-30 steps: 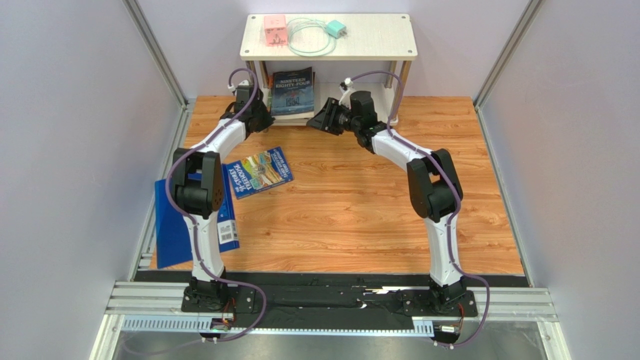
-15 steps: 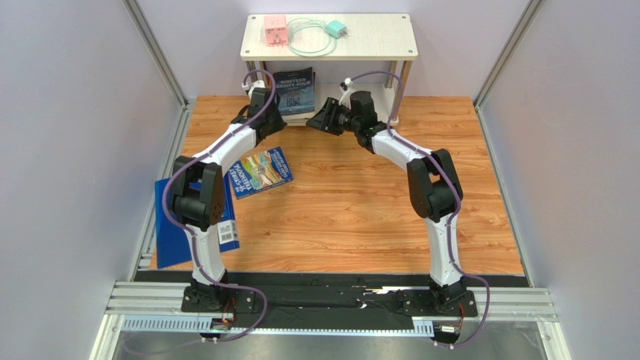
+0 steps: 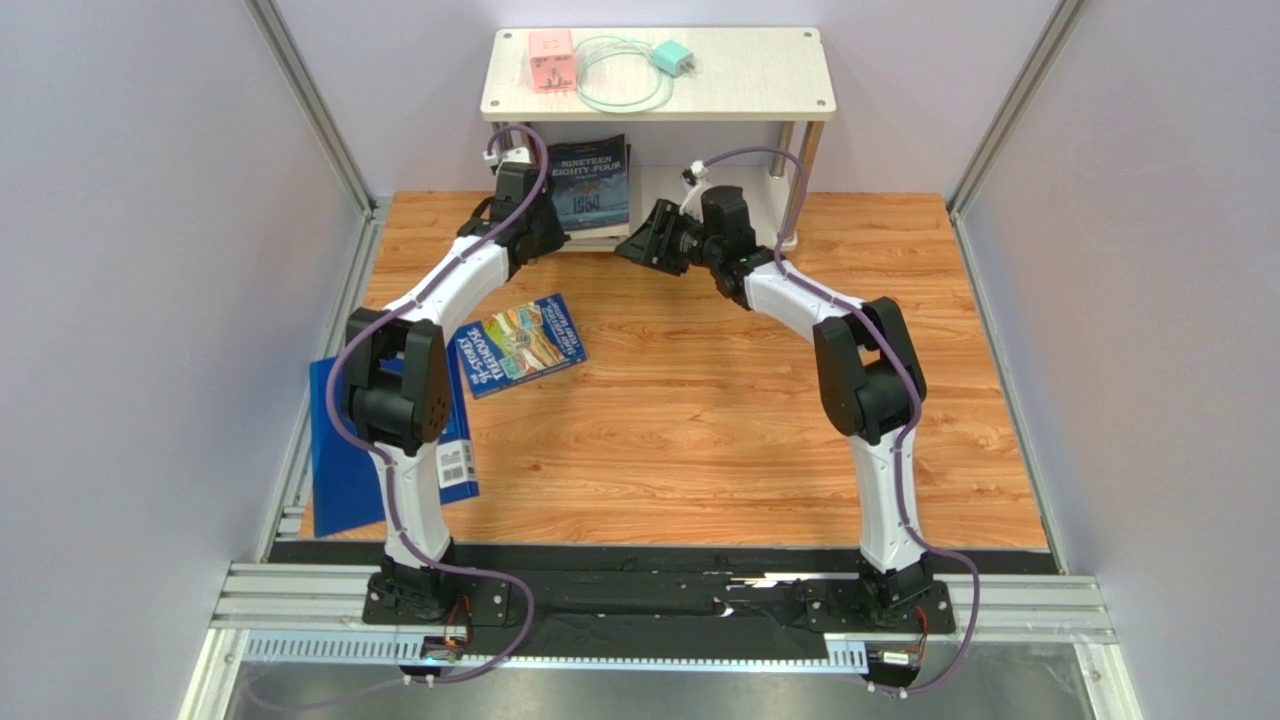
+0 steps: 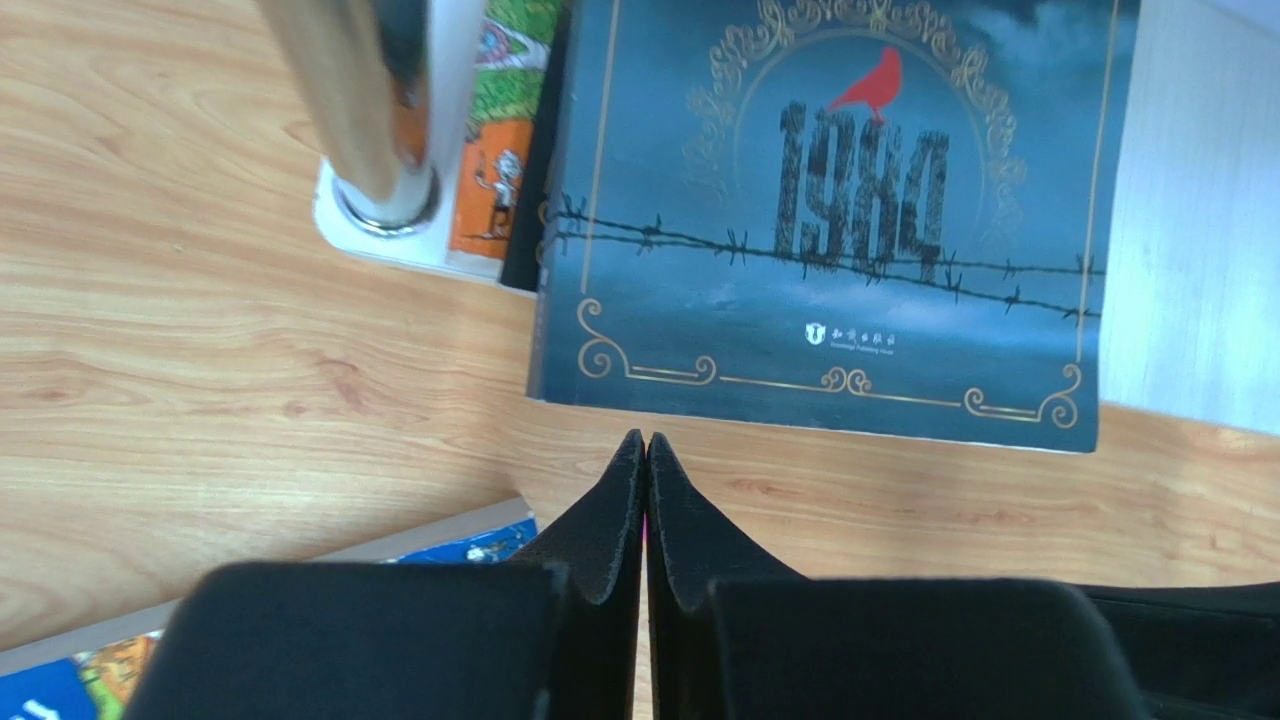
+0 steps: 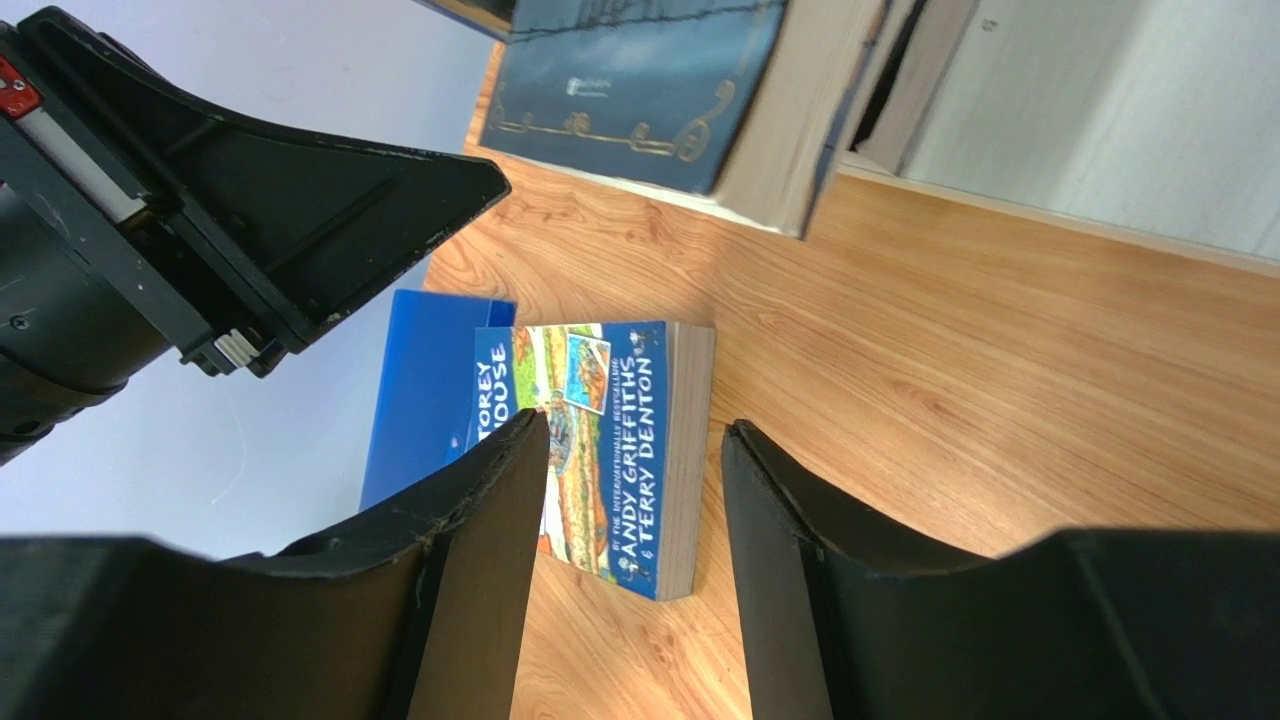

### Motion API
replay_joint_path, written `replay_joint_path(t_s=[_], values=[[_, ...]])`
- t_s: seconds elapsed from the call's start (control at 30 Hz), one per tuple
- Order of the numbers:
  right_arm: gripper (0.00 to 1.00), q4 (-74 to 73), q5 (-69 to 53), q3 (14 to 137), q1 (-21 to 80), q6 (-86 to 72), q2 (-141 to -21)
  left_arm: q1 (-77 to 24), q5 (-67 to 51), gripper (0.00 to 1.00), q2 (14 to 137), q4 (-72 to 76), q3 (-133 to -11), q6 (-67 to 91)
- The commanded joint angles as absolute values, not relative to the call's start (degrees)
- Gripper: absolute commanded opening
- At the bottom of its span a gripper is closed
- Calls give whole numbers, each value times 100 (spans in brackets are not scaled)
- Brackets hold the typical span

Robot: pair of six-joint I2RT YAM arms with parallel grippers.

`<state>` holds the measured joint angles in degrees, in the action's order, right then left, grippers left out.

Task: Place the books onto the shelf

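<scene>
Books (image 3: 586, 180) half shelved: the 1984 book (image 4: 827, 225) and an orange book (image 4: 489, 165) sit on the shelf (image 3: 751, 68), lower board. An illustrated blue book (image 3: 519, 342) and a plain blue book (image 3: 343, 450) lie by the left edge of the tabletop (image 3: 721, 405). My left fingers (image 4: 619, 518) are closed and empty. My right fingers (image 5: 481, 570) are half-open, gripping nothing.

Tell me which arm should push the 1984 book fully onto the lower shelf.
Left. The left gripper, shut, points straight at the near edge of the 1984 book, which overhangs the lower shelf. The right gripper stands open, off to the book's right.
</scene>
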<state>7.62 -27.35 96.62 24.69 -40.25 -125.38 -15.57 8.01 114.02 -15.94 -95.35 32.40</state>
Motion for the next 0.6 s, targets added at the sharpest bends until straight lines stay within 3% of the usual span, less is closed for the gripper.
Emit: replay_joint_path(t_s=[0.0, 0.57], values=[[51, 984, -2698, 9545, 2391, -4043, -12296, -1635, 528, 0, 11531, -1450, -9571, 3164], [51, 1151, -2768, 9202, 2241, -4087, -12199, -1705, 571, 0, 12357, -1433, -10301, 3401]])
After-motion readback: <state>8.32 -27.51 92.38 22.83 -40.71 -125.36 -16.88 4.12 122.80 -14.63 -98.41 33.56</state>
